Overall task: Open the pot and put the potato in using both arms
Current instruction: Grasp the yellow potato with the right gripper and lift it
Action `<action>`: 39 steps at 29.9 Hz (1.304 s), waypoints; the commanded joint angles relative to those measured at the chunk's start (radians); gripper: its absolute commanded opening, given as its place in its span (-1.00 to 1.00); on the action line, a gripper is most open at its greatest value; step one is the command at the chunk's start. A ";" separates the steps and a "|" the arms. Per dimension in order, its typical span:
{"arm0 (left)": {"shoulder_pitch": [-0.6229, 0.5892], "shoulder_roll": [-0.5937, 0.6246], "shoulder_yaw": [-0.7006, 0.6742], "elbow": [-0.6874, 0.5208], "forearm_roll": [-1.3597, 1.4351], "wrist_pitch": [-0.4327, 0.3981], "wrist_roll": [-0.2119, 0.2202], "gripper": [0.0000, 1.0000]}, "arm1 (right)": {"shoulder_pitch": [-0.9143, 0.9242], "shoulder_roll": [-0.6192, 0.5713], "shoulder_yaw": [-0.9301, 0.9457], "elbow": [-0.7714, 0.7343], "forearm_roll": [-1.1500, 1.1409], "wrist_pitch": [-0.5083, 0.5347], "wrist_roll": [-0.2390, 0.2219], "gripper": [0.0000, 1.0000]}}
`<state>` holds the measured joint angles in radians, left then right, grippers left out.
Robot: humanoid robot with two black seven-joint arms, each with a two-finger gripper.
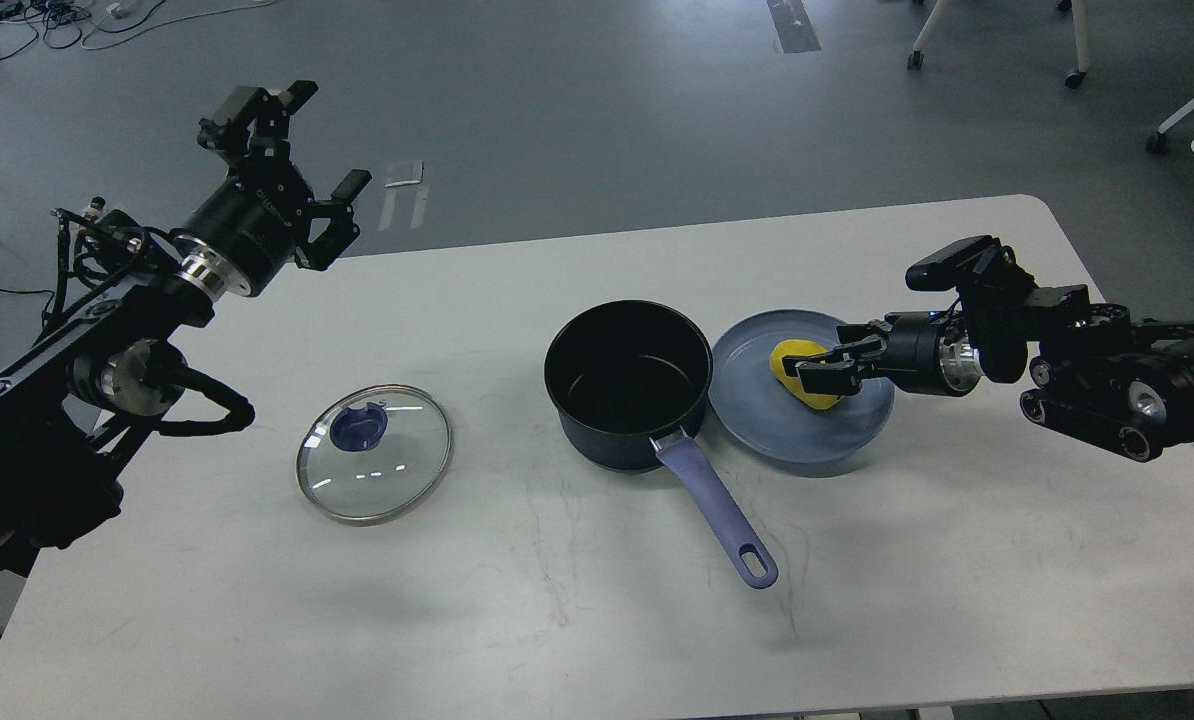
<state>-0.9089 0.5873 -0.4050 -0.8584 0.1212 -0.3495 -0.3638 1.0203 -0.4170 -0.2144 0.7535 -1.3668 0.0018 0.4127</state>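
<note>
The dark navy pot (629, 385) stands open at the table's middle, its lavender-blue handle (715, 508) pointing toward the front right. Its glass lid (374, 452) with the blue knob lies flat on the table to the left of the pot. The yellow potato (795, 366) lies on the blue-grey plate (807, 430) just right of the pot. My right gripper (825, 372) reaches in from the right, its fingers around the potato's near side. My left gripper (302, 165) is open and empty, raised above the table's far left edge, well away from the lid.
The white table (597, 620) has rounded corners; its far edge runs behind the pot. Grey floor lies beyond, with cables at the far left and chair legs on castors (1075, 75) at the far right.
</note>
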 commanded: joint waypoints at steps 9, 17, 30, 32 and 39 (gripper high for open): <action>-0.001 0.000 0.005 -0.002 0.002 0.007 -0.018 0.96 | -0.002 0.018 -0.057 -0.011 0.000 0.001 0.015 0.19; -0.001 0.017 0.006 -0.002 0.002 0.007 -0.018 0.96 | 0.009 0.026 -0.053 -0.034 0.002 -0.003 0.017 -0.41; -0.013 0.014 0.008 -0.002 0.009 0.010 -0.017 0.96 | 0.142 -0.051 -0.043 0.006 0.005 -0.109 0.064 -0.45; -0.013 0.014 0.009 -0.002 0.009 0.010 -0.017 0.96 | 0.167 -0.063 -0.043 0.010 0.005 -0.109 0.064 -0.45; -0.013 0.008 0.009 -0.002 0.011 0.010 -0.017 0.96 | 0.273 -0.054 -0.042 0.007 0.006 -0.129 0.058 -0.68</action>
<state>-0.9218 0.5976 -0.3957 -0.8606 0.1320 -0.3387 -0.3805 1.2553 -0.4804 -0.2575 0.7603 -1.3617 -0.1230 0.4740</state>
